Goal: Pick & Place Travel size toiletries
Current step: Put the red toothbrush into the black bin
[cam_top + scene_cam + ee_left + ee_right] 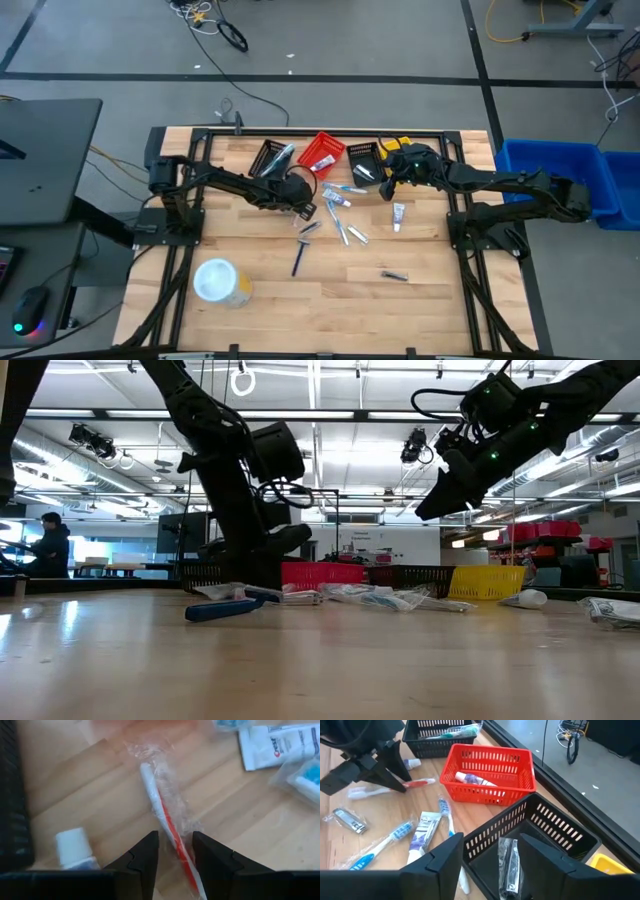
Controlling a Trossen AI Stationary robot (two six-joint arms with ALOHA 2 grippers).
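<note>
Left end effector (175,857) (fingers parted, gripping nothing) straddles the wrapped red-and-white toothbrush (167,827) lying flat on the table (100,795).

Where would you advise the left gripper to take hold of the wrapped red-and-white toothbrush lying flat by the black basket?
Across its thin handle, coming straight down. The toothbrush lies flat on the table, and the open left gripper already straddles its narrow handle.

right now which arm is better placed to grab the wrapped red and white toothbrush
Left. The left gripper is down at the table with its open fingers either side of the wrapped toothbrush. The right gripper hangs open above the black basket, well away from it.
</note>
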